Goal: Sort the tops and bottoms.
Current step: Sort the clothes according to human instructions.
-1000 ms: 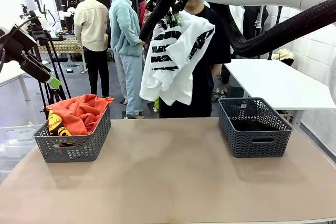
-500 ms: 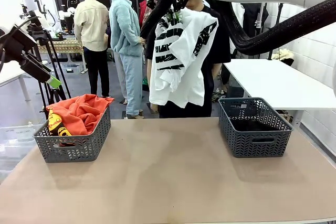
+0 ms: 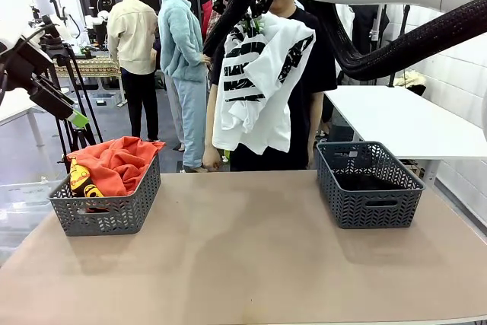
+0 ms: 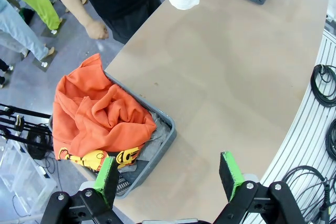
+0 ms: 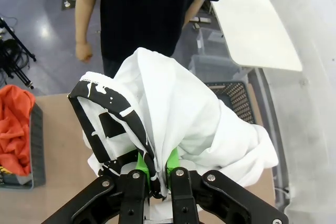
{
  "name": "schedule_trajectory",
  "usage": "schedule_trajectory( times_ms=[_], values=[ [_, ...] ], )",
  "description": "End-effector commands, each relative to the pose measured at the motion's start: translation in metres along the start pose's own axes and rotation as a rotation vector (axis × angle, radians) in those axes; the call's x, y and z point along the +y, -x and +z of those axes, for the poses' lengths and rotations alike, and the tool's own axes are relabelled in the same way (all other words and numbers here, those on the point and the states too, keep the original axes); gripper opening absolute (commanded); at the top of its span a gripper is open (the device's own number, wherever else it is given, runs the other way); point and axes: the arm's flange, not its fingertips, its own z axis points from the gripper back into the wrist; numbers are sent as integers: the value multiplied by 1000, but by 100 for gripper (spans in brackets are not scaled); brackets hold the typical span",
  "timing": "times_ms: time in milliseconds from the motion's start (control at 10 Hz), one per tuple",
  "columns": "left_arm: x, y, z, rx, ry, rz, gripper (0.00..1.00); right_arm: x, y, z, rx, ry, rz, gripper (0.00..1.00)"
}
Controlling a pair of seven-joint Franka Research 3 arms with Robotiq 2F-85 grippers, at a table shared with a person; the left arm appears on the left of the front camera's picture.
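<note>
From the front, the white top with black print (image 3: pixel 259 81) hangs high in the air above the far edge of the desk (image 3: pixel 243 256), dangling in front of a person in a black shirt (image 3: pixel 312 58) who stands at the far side. The orange top (image 3: pixel 114 164) is heaped in the grey basket on the left (image 3: pixel 106 207), with a bit of yellow graphic showing at its near corner; a second grey basket (image 3: pixel 369 184) sits on the right side of the desk, well apart from the first. Looking down from the left wrist, the left claw (image 4: pixel 170 174) hangs released, its green pads spread wide with nothing between them, above the near corner of the left basket, where the orange top fills most of it. From the right wrist, the right claw (image 5: pixel 155 166) is clenched on a bunched fold of the white top, which billows over the fingers, with the person's hand (image 5: pixel 83 52) beyond it.
</note>
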Motion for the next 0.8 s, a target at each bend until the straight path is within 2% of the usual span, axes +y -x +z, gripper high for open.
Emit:
schedule_trajectory(
  times_ms=[0,700],
  values=[
    [0,2,0,-2,4,2,100,-5,4,2,7,-2,-4,0],
    [0,2,0,-2,4,2,100,-5,4,2,7,-2,-4,0]
  ],
)
